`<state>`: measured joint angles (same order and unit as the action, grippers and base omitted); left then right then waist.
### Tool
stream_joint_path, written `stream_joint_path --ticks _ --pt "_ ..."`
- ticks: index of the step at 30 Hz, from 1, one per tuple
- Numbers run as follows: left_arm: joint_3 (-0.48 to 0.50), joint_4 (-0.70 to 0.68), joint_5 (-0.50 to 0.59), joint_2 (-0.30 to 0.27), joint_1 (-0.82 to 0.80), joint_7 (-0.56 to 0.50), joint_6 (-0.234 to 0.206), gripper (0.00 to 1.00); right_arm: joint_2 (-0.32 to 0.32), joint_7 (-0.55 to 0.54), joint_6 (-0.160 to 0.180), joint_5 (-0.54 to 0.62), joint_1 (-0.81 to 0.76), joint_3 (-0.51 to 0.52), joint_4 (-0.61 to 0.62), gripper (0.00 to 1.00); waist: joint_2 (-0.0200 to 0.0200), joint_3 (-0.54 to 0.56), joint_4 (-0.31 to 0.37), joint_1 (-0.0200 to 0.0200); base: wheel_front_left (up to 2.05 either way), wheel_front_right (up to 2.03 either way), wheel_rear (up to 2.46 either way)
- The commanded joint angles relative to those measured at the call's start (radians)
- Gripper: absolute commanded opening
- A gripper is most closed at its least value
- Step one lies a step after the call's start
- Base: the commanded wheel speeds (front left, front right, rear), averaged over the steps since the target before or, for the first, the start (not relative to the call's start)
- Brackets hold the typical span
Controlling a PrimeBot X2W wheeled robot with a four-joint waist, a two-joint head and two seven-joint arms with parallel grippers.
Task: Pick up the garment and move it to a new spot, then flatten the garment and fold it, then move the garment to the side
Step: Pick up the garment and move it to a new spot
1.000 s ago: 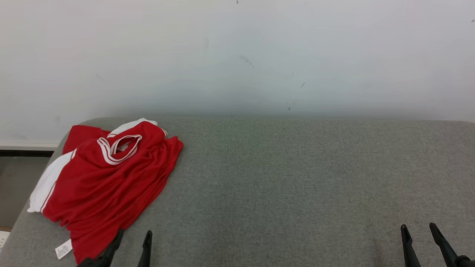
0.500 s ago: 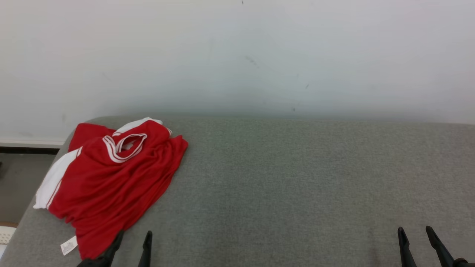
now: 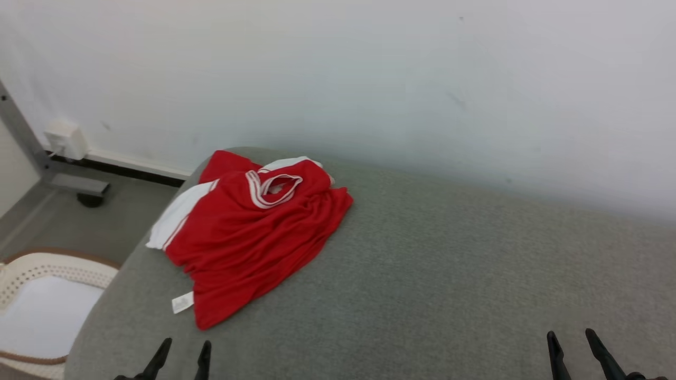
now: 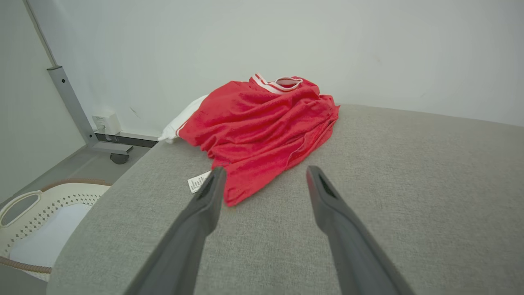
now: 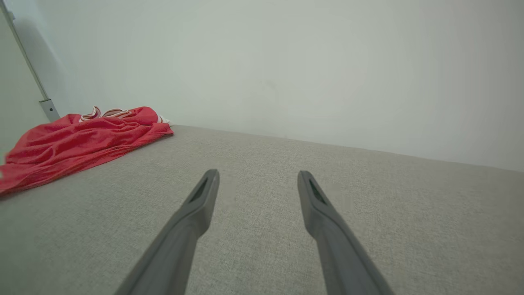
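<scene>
Red garment lies crumpled on the grey cushion (label showing), left gripper and right gripper both spread, empty.

A: What lies under everything here?
B: A grey fabric-covered counter with a rounded corner. It is set against a plain white wall that bears a few faint scuffs.
A: And beside it?
B: On the grey floor to the counter's left stands a cream basket with latticed sides and a brown rim. Something white lies in it.
A: Anything along the wall?
B: A grey metal post rises from a flat foot with a dark caster under it. A small white box sits on the wall just beside the post, and a dark strip runs along the wall's base.
</scene>
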<state>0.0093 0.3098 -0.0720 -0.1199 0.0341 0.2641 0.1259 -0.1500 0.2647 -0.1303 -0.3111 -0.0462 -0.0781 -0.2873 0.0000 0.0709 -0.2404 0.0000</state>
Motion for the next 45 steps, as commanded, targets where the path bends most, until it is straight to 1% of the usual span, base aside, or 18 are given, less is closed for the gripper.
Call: stream_joint_path --ticks 1,5,9,13,19,24,27,33,40,45 --pt "0.005 0.000 0.002 -0.012 0.014 0.001 0.003 1.00 0.004 0.000 -0.001 -0.009 -0.001 -0.004 -0.002 1.00 0.0000 0.017 -0.065 0.0000 0.00 0.00 0.00" --pt "0.009 -0.006 0.000 -0.015 0.025 0.001 0.003 1.00 0.004 0.000 -0.001 -0.010 0.011 -0.030 -0.009 1.00 0.0000 0.023 -0.112 0.0000 0.00 0.00 0.00" --pt "0.011 -0.004 -0.009 -0.021 0.025 0.001 0.004 1.00 0.005 0.000 -0.001 -0.012 0.022 -0.046 -0.013 1.00 0.0000 0.021 -0.125 0.0000 0.00 0.00 0.00" --pt "0.000 -0.004 0.000 -0.024 0.007 0.001 0.005 1.00 -0.001 0.000 -0.001 -0.015 0.026 -0.057 -0.011 1.00 0.0000 0.009 -0.118 0.0000 0.00 0.00 0.00" --pt "-0.032 0.020 -0.015 -0.058 -0.088 0.001 0.003 1.00 -0.025 0.000 -0.001 0.000 0.039 -0.060 -0.005 1.00 0.0000 -0.037 -0.088 0.0000 0.00 0.00 0.00" --pt "-0.081 0.076 -0.057 -0.100 -0.256 0.001 0.004 1.00 -0.064 0.000 -0.001 0.017 0.085 -0.058 0.021 1.00 0.0000 -0.163 -0.060 0.0000 0.00 0.00 0.00" --pt "-0.115 0.137 -0.096 -0.132 -0.384 -0.004 0.004 1.00 -0.096 0.000 -0.001 0.027 0.128 -0.054 0.038 1.00 0.0000 -0.252 -0.049 0.0000 0.00 0.00 0.00" --pt "-0.167 0.257 -0.175 -0.170 -0.623 -0.040 0.004 1.00 -0.164 0.000 -0.001 0.044 0.201 -0.053 0.074 1.00 0.0000 -0.404 -0.039 0.0000 0.00 0.00 0.00" --pt "-0.249 0.410 -0.295 -0.197 -0.823 -0.132 0.004 1.00 -0.238 -0.006 -0.001 0.047 0.235 -0.037 0.113 1.00 0.0000 -0.510 -0.046 0.0000 0.00 0.00 0.00" --pt "-0.278 0.538 -0.312 -0.192 -0.911 -0.184 0.004 1.00 -0.270 -0.034 0.001 0.044 0.244 -0.026 0.151 1.00 0.0000 -0.553 -0.040 0.0000 0.00 0.00 0.00"
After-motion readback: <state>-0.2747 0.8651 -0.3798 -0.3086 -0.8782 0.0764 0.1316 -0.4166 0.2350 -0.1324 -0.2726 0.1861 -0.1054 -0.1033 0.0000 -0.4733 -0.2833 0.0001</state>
